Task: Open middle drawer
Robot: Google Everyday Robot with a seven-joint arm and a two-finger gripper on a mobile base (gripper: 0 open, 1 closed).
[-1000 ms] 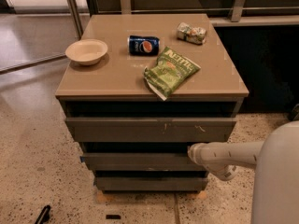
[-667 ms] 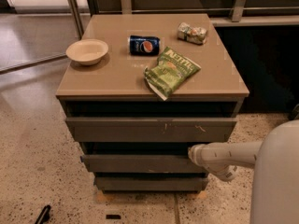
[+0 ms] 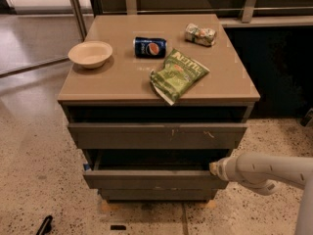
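The middle drawer [image 3: 151,179] is a plain grey-brown front, second from the top of the cabinet. It stands out a little beyond the fronts above and below, with a dark gap over its top edge. My gripper [image 3: 215,169] is at the end of the white arm [image 3: 264,170]. It sits at the right end of the drawer's top edge and touches it. The drawer's inside is hidden in shadow.
The top drawer front [image 3: 156,134] has pale scratch marks, and the narrow bottom front [image 3: 156,195] sits just above the floor. On the cabinet top [image 3: 122,77] lie a bowl [image 3: 90,54], a blue can [image 3: 150,47], a green chip bag [image 3: 178,75] and a small packet [image 3: 200,34]. A dark object [image 3: 44,225] lies on the speckled floor.
The middle drawer front has come a little farther out toward the camera. The gripper has moved with it, out and slightly right.
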